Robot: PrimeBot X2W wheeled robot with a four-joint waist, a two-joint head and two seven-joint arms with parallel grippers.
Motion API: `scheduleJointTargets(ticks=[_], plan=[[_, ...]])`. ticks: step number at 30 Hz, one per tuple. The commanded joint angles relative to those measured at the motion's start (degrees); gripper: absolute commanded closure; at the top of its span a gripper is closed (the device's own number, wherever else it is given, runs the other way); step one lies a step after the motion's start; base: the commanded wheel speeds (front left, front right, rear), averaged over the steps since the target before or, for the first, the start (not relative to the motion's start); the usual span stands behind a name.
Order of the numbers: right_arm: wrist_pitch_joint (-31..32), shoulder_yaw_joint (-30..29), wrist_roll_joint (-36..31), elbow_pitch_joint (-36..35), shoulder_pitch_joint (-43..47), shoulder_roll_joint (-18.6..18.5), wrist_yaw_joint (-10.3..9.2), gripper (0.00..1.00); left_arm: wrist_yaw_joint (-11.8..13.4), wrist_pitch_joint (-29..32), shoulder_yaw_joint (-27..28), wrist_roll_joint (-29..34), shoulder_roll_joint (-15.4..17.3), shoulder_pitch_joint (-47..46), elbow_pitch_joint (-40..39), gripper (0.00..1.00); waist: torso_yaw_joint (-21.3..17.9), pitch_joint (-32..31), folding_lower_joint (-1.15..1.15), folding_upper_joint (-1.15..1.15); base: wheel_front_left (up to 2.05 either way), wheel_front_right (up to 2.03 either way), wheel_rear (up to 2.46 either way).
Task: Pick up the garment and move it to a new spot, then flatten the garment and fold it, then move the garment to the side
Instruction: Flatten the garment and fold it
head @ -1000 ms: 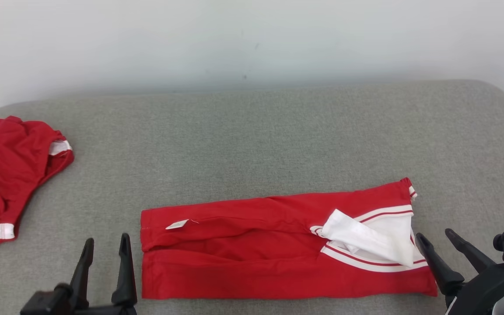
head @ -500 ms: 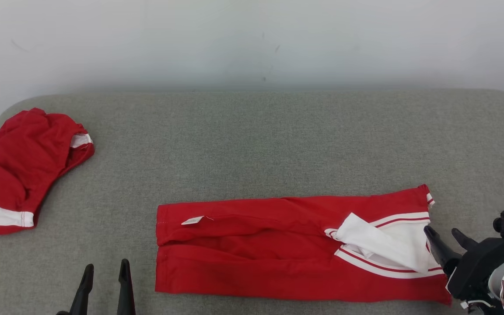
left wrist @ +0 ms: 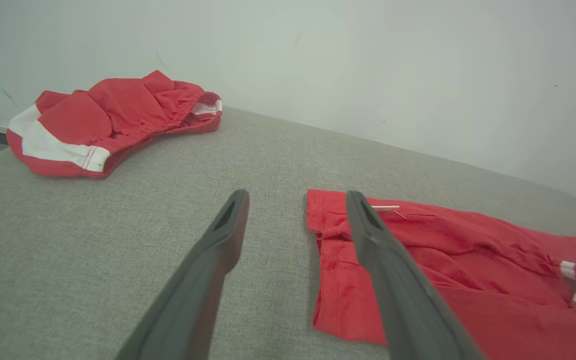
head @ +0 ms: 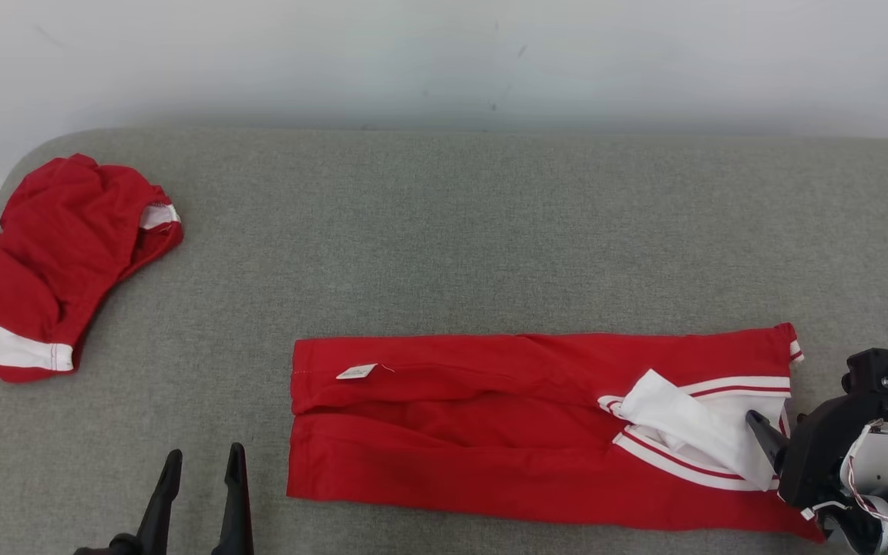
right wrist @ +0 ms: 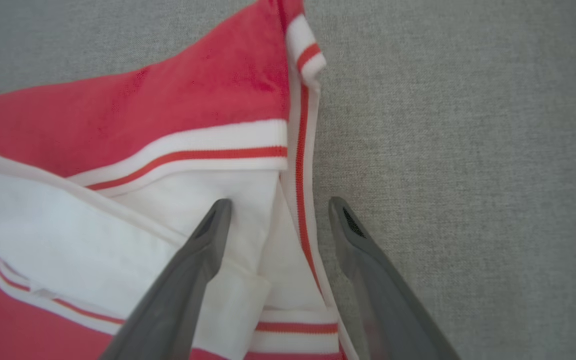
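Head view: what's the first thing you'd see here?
The long red garment, folded flat at the near middle of the grey cushion, white stripes at its right end. The open right hand straddles that striped edge. A crumpled red bundle sits far left.

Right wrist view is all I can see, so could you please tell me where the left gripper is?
Observer: The left gripper is open, just beyond the left end of the folded garment.
Operator: Thank you. Is anything else lying on the surface?
Observer: Yes, a second red garment lies crumpled at the far left.
Operator: Does the folded one carry a label?
Observer: A small white tag shows near its left end.
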Motion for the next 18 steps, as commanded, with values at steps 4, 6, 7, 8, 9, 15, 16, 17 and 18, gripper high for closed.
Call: scheduleJointTargets(ticks=[4,6,7,8,9,15,16,17,18], plan=[[0.8,-0.6,-2.0,2.2,-1.2,-0.1,-0.11,0.00,-0.3,0.0,-0.2,0.8,-0.1,-1.4,-0.4,0.00,1.0,1.9,0.00,0.00,0.00,0.00,0.00],[1.9,-0.9,-2.6,3.6,-1.5,0.2,-0.12,0.00,-0.4,0.0,-0.3,0.6,-0.1,-1.8,-0.6,0.00,1.3,2.5,0.00,0.00,0.00,0.00,0.00],[2.3,-1.2,-2.5,4.2,-1.7,0.6,-0.11,0.00,-0.4,0.0,-0.4,0.6,-0.1,-2.0,-0.6,0.00,1.4,2.8,0.00,0.00,0.00,0.00,0.00],[2.7,-1.3,-2.6,4.7,-1.8,0.9,-0.12,0.00,-0.4,0.0,-0.5,0.6,-0.1,-2.3,-0.7,0.00,1.6,3.0,0.00,0.00,0.00,0.00,0.00],[3.2,-1.1,-2.4,5.1,-1.9,1.4,-0.11,0.00,-0.4,0.0,-0.5,0.7,-0.1,-2.5,-0.7,0.00,1.6,3.2,0.00,0.00,0.00,0.00,0.00],[4.5,0.9,-0.9,5.7,-3.0,3.5,0.11,1.00,-0.4,0.0,-0.4,0.8,-0.1,-3.3,-0.1,0.00,1.6,4.0,0.00,0.00,0.00,0.00,0.00],[4.4,1.1,-0.8,5.8,-3.0,3.6,0.11,1.00,-0.5,0.0,-0.4,0.9,-0.1,-3.4,0.1,0.00,1.6,4.0,0.00,0.00,0.00,0.00,0.00],[4.2,1.0,-0.8,5.9,-3.1,3.5,0.10,1.00,-0.6,0.0,-0.4,1.0,-0.1,-3.5,0.3,0.00,1.6,3.9,0.00,0.00,0.00,0.00,0.00],[3.5,0.5,-1.1,5.8,-3.2,3.1,0.02,1.00,-0.7,0.0,-0.2,0.9,-0.1,-3.6,0.5,0.00,1.4,3.8,0.00,0.00,0.00,0.00,0.00]])
